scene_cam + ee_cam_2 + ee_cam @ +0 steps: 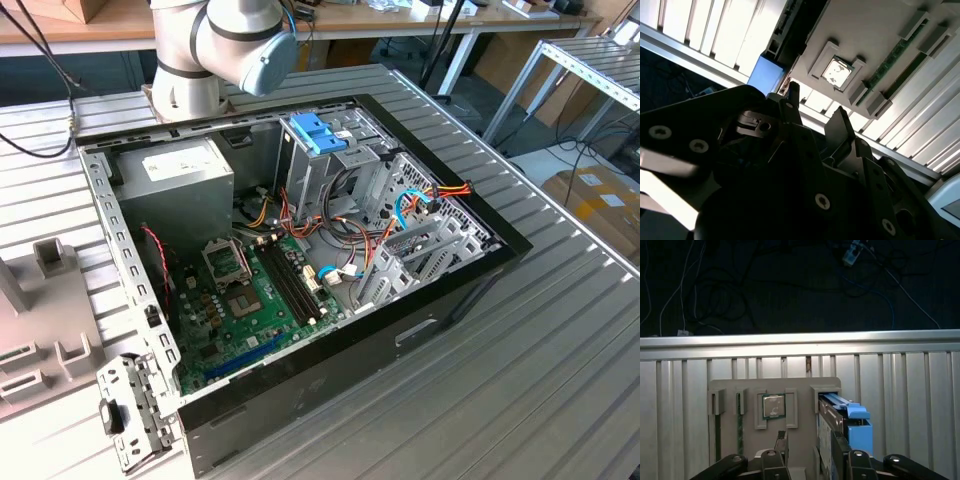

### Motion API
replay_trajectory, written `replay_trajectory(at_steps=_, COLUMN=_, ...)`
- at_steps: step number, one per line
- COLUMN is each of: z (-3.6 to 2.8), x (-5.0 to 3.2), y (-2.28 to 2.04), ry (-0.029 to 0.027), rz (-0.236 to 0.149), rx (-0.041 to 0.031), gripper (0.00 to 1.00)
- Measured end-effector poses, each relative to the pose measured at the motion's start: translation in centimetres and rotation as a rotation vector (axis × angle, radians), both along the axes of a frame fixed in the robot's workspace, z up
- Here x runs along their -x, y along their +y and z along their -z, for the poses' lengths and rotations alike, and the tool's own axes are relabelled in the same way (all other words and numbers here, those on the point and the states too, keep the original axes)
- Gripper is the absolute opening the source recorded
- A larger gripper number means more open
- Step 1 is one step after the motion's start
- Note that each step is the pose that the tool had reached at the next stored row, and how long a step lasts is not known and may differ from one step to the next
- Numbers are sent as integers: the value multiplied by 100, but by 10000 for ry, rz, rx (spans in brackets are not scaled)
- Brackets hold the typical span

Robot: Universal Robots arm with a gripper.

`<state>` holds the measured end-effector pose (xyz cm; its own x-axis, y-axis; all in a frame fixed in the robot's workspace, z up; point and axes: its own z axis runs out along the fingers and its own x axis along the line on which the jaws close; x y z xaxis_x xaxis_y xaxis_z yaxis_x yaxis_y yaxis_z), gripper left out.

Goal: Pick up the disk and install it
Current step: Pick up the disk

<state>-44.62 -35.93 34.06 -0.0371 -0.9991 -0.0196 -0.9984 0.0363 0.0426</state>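
One gripper (810,442): seen in both wrist views (816,102); its two fingers (841,452) are spread apart, nothing is gripped, and bare holder is seen through the gap.
Disk (856,427): stood on edge in a slot of the grey holder, blue rail outward, just beside the gripper. One finger is seen in front of it in the first wrist view, and contact cannot be told. In the second wrist view its blue rail (765,75) is seen beyond the fingertips.
Processor chip (773,406): seated in a square pocket next to the disk's slot, also caught in the second wrist view (836,72).
Memory stick (740,435): a green strip held in a narrow slot, farther from the disk than the chip.
Grey holder (730,385): laid flat on the ribbed table (680,405).
Cables (715,300): seen on dark ground past the table's edge.
Metal bracket (130,410): nearest in the exterior view, at the near corner of the case, toward the exterior view's left.
Computer case (400,330): laid open on its side on the table.
Motherboard (250,300): fixed in the case floor.
Power supply (185,175): a grey box set in the far corner, toward the exterior view's left.
Blue latch piece (318,133): placed atop the far drive cage.
Arm (225,45): mounted behind the case, farthest off.
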Motion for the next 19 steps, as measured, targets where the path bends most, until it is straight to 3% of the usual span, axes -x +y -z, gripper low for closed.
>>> replay_trajectory(at_steps=2, z=-3, x=-3, y=16, ry=0, rz=1, rx=0, gripper=48)
replay_trajectory(at_steps=4, z=-4, x=-21, y=77, ry=6, rz=0, rx=0, gripper=48)
replay_trajectory(at_steps=10, z=0, x=-51, y=204, ry=27, rz=1, rx=-19, gripper=48)
replay_trajectory(at_steps=17, z=26, x=-72, y=308, ry=64, rz=-52, rx=-140, gripper=48)
replay_trajectory(at_steps=19, z=54, x=-72, y=342, ry=64, rz=-229, rx=-185, gripper=48)
